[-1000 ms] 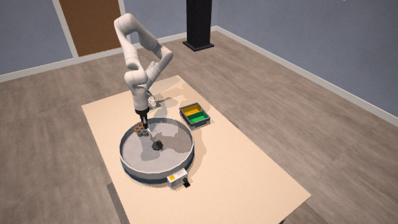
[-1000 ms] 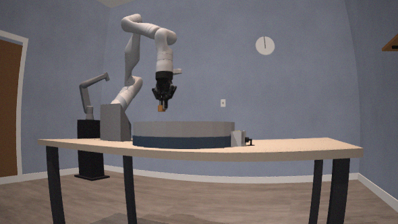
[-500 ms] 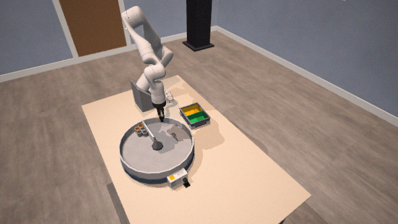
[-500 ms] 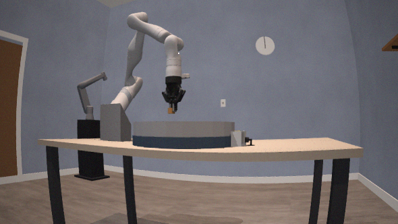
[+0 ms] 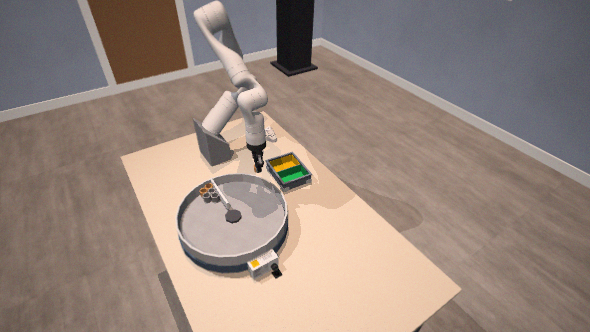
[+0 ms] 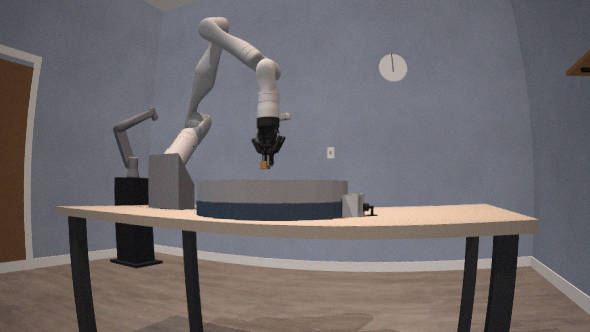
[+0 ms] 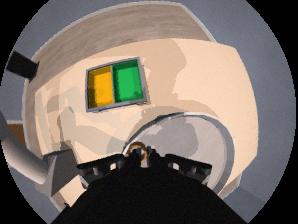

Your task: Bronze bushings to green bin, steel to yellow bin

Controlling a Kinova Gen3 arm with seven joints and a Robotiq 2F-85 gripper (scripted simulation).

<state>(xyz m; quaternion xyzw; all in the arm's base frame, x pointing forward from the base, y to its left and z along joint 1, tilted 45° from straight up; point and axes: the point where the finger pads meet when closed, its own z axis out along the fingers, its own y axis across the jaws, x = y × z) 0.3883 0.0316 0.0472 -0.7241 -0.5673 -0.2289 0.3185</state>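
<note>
The hand (image 6: 268,161) pinches a bronze bushing (image 6: 264,165), hanging high above the turntable's rim (image 5: 250,178). The green bin (image 5: 294,174) lies ahead of the hand and lower, beside the yellow bin (image 5: 282,162). Only the shared tray's wall (image 5: 275,175) stands between, with open air for crossing over.

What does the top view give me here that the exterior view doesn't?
Only the top view shows the green bin, the yellow bin and the bushings left on the turntable. Only the exterior view shows how high the bronze bushing hangs above the turntable's wall. Both show the gripper shut on that bushing.
</note>
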